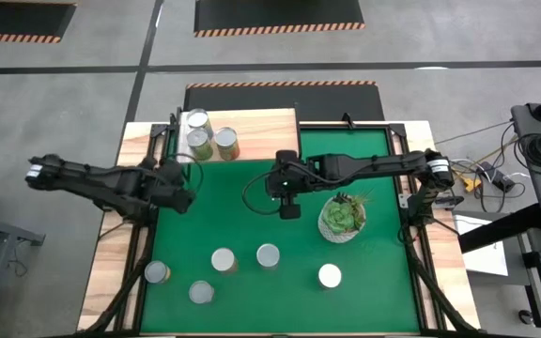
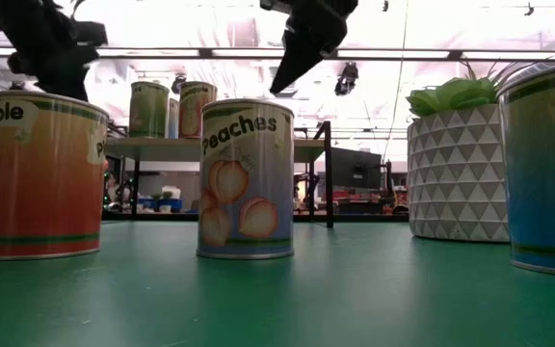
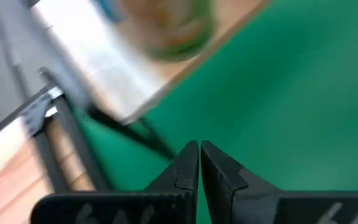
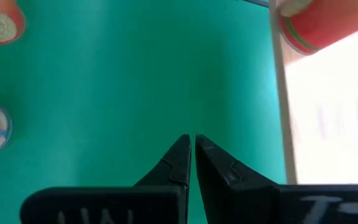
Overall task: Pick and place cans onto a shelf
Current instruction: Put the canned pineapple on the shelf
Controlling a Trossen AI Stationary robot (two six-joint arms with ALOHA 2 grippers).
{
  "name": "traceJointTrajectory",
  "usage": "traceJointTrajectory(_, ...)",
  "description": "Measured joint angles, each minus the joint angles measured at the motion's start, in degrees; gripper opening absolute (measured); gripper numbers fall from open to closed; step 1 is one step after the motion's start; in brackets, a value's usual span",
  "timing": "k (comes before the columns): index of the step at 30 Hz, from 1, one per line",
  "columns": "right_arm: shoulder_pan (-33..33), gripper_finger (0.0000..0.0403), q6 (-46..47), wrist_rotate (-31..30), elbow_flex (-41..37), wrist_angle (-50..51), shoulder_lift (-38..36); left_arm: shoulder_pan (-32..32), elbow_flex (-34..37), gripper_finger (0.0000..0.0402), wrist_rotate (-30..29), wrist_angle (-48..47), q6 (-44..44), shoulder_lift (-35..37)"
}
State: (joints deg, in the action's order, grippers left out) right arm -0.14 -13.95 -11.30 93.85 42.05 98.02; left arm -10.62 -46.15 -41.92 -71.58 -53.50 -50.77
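Note:
Three cans (image 1: 198, 143) stand upright on the shelf (image 1: 261, 127) at the table's far side. Several more cans (image 1: 223, 260) stand on the green mat (image 1: 252, 216) near its front edge; the low view shows an orange one (image 2: 41, 173) and a peaches one (image 2: 247, 178) up close. My left gripper (image 1: 184, 199) hovers shut over the mat's left part, near the shelf's left corner (image 3: 123, 93), with nothing between its fingers. My right gripper (image 1: 289, 210) hangs shut above the mat's middle, left of the plant pot, also with nothing in it (image 4: 192, 140).
A white faceted pot with a green plant (image 1: 343, 218) stands on the mat's right part, close to my right gripper. One can (image 1: 157, 272) sits at the mat's left edge. Bare mat lies between the shelf and the front row of cans.

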Motion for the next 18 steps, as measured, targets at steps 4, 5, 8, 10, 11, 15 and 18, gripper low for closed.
traceJointTrajectory(4,-0.1,0.0013,-0.8,3.1,-2.6,-4.2,0.0,-7.8,0.2,0.0000,-4.8,5.0,-1.0,-0.3)
traceJointTrajectory(5,-0.1,0.0013,-0.9,3.7,-3.0,-4.9,0.0,-9.7,0.2,0.0000,-6.4,6.0,-0.7,-0.4)
traceJointTrajectory(8,-0.4,0.0013,-1.1,4.3,-4.3,-7.6,0.0,-14.7,0.3,0.0000,-11.3,6.2,-0.6,-0.6)
traceJointTrajectory(10,-0.7,0.0013,-1.4,4.4,-5.5,-10.1,0.0,-16.6,0.7,0.0000,-12.5,6.0,-0.6,-0.7)
traceJointTrajectory(11,-1.0,0.0013,-1.8,5.0,-6.2,-12.0,0.0,-17.1,0.9,0.0000,-12.7,6.0,-0.6,-0.7)
traceJointTrajectory(15,-2.7,0.0013,-3.6,7.0,-10.8,-22.7,0.0,-17.3,2.3,0.0000,-13.1,6.0,-1.2,-0.7)
traceJointTrajectory(18,-4.7,0.0013,-4.4,7.0,-13.4,-29.5,0.4,-17.2,4.0,0.0000,-13.1,5.7,-1.3,-0.7)
